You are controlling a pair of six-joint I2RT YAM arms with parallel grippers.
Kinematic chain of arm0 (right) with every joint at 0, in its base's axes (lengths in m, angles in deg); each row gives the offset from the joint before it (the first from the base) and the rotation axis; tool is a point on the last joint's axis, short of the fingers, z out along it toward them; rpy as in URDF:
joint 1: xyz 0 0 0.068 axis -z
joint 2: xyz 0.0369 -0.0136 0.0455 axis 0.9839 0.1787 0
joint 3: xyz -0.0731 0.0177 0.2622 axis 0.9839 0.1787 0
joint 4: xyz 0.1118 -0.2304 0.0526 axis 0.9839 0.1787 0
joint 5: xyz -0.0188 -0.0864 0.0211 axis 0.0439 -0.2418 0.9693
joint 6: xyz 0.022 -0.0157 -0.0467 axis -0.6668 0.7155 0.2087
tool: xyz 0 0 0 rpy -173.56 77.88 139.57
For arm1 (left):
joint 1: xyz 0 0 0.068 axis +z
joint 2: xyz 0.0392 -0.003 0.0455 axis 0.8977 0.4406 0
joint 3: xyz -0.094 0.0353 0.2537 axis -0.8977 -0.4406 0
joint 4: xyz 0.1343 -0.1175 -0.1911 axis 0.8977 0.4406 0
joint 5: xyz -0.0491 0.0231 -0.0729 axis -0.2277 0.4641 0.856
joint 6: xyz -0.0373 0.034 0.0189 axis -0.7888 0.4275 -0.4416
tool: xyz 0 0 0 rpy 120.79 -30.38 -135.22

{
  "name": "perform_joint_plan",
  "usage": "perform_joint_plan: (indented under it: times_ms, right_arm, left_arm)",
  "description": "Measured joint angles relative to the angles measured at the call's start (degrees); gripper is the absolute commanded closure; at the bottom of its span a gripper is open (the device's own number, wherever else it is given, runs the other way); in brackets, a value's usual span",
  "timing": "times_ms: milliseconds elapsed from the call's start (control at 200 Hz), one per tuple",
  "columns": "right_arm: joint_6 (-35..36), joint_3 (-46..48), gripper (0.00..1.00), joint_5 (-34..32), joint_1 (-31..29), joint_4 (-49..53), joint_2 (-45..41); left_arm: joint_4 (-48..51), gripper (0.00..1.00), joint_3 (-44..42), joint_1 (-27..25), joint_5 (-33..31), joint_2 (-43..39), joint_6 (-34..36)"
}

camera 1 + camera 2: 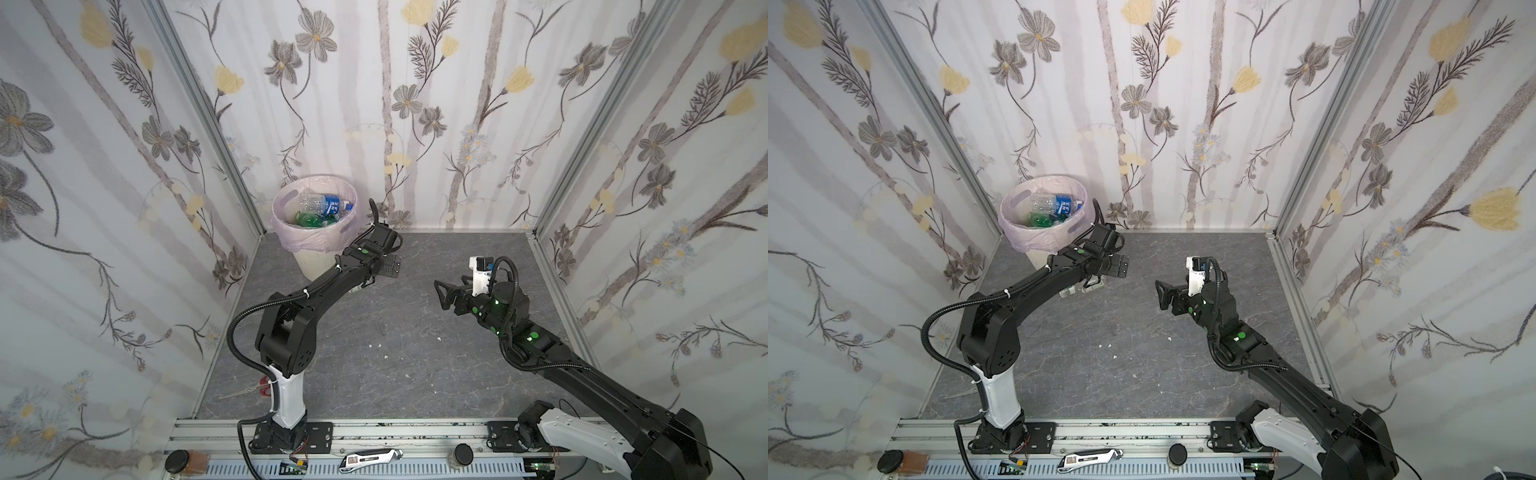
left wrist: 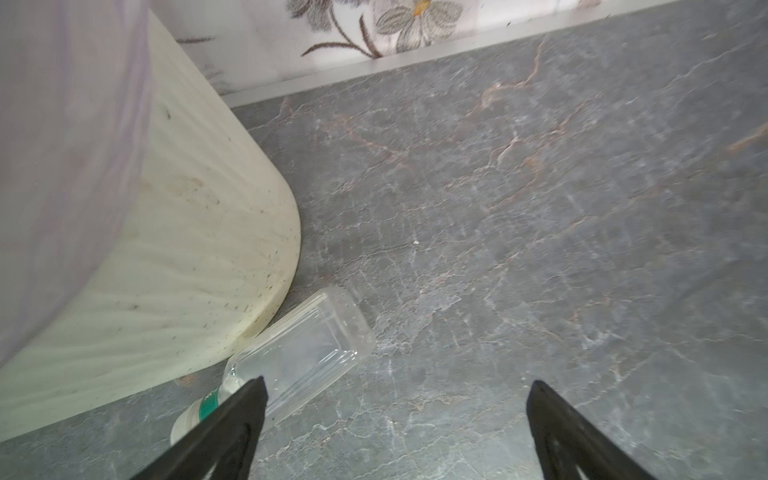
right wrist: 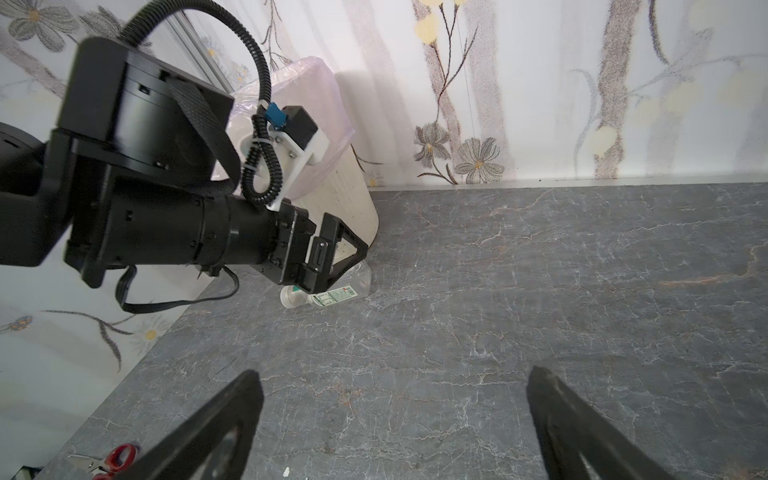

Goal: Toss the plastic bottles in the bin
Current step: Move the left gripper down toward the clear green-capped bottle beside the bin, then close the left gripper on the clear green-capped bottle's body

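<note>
The left end effector [image 2: 397, 382] hangs spread and empty just above a bottle [image 2: 307, 357] lying against the foot of the bin [image 2: 187, 249] on the tabletop [image 2: 540, 249]; pickup looks in hand; next it must descend and close across the body; the bottle is clear, white-capped, green-labelled; the right end effector [image 3: 395, 374] is spread, well apart from the bin

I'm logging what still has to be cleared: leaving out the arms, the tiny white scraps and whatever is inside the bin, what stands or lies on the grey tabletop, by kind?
Bin: 1
Bottle, clear, lying beside the bin's base: 1
Scissors, red-handled: 1
Total: 3
</note>
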Motion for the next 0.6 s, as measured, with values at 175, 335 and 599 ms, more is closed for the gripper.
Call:
perform_joint_plan:
  times_ms: [175, 335, 599]
  right_arm:
    - [-1.27, 0.48, 0.00, 2.19, 0.04, -0.37, 1.90]
    - [-1.95, 0.76, 0.00, 4.17, 0.02, -1.68, 4.37]
    - [-2.95, 1.18, 0.00, 6.03, -0.02, -2.19, 5.51]
  left_arm:
    - [0.48, 0.00, -0.85, -0.09, -5.95, 4.22, 1.38]
    - [0.17, 0.00, -0.50, -0.13, -10.43, 7.91, 1.79]
    - [1.07, 0.00, 0.31, 0.59, -14.01, 12.31, 2.86]
